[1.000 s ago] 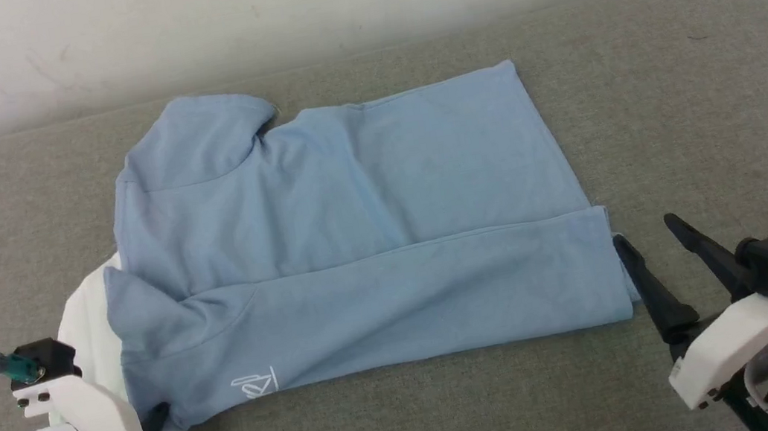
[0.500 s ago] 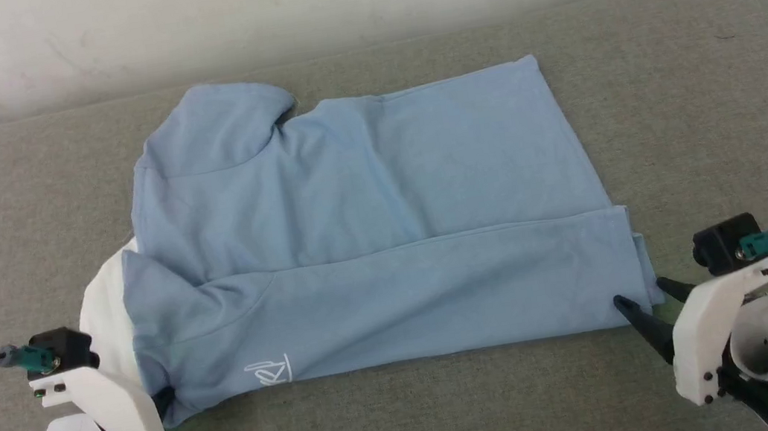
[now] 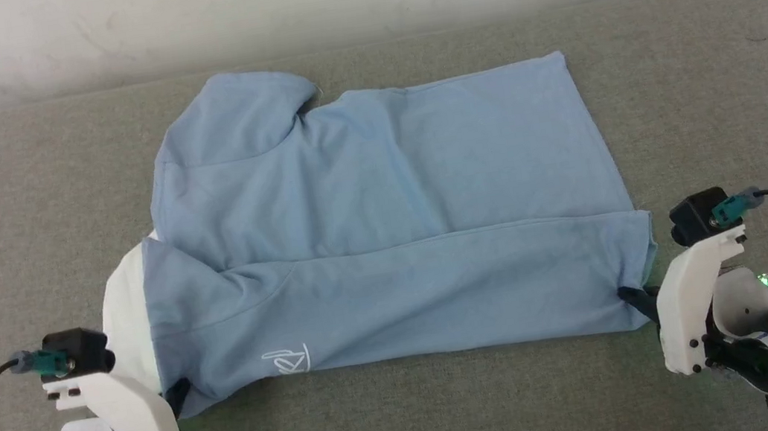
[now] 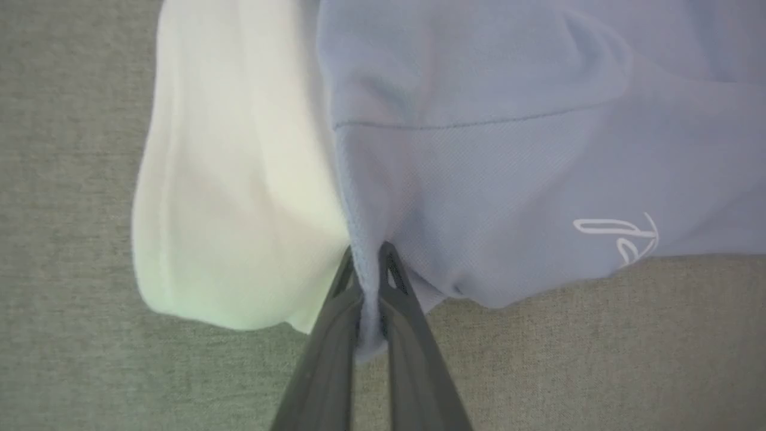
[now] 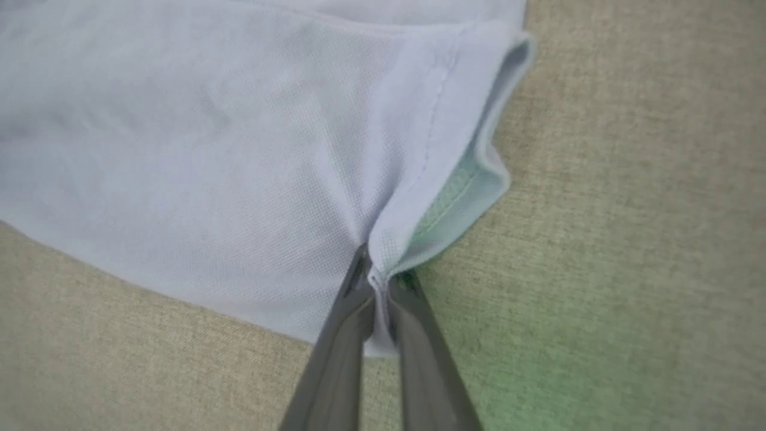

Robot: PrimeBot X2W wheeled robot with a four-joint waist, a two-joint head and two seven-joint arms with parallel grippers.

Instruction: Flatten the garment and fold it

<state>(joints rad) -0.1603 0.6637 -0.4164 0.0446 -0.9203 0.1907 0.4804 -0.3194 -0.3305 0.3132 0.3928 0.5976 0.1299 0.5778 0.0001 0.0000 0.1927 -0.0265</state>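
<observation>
Light blue shirt (image 3: pixel 386 230) is laid on the grey upholstered surface (image 3: pixel 413 422), one long edge already doubled over, white collar panel (image 3: pixel 126 319) poking out at one end. Left gripper (image 3: pixel 176 395) is seen w/ fingers clamped on blue knit just beside the collar panel. Right gripper (image 3: pixel 633 295) is clamped on the hem corner at the end farthest from the collar panel.

Step in hand is judged to be a straightening of the lengthwise fold. Both pinches should be lifted together, cloth kept taut btwn them, drawn apart and back a little to straighten the near edge and set down w/o dragging lower layers. Uneven height would prob. skew the crease.

The whole outline is given by the head view, incl. the sleeve bunched at the far left corner. A thin ridge of knit caught btwn the fingers is shown by the left wrist view, white logo (image 4: pixel 619 236) nearby. In the right wrist view the hem's stitched inner face is seen curling open. Whether every layer is caught can't be told.
</observation>
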